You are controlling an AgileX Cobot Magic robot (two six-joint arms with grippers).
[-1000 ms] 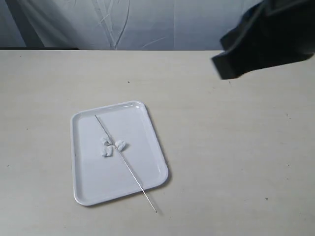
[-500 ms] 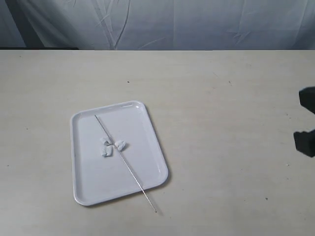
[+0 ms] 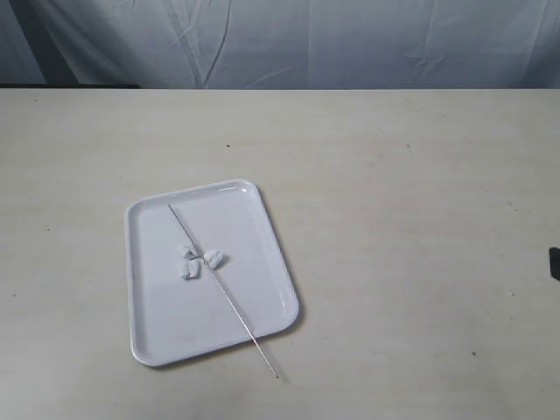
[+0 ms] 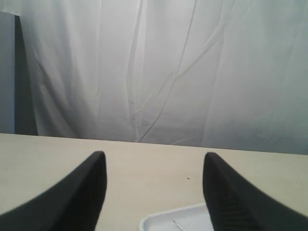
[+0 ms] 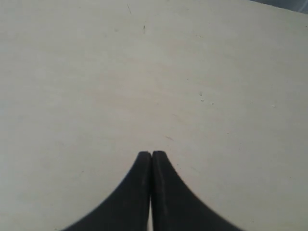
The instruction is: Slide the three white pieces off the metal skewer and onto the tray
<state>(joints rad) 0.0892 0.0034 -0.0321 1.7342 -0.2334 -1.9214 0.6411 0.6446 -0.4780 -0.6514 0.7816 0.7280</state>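
While both arms hang clear, the job looks done — pieces resting on the tray.

The three small white marshmallow-like pieces (image 3: 199, 260) lie clustered mid-way along the thin silver metal skewer (image 3: 223, 291), which rests diagonally across the flat glossy white rectangular tray (image 3: 166, 328), one end poking past the rim onto the beige table (image 3: 394, 219). Whether any lump is threaded I cannot tell. The black left gripper (image 4: 151, 163) hovers with jaws spread, empty. The black right gripper (image 5: 152, 155) has its jaws pressed together over bare table, well apart from the tray. Nothing blocks either arm — only a creased white curtain (image 3: 350, 44) behind.
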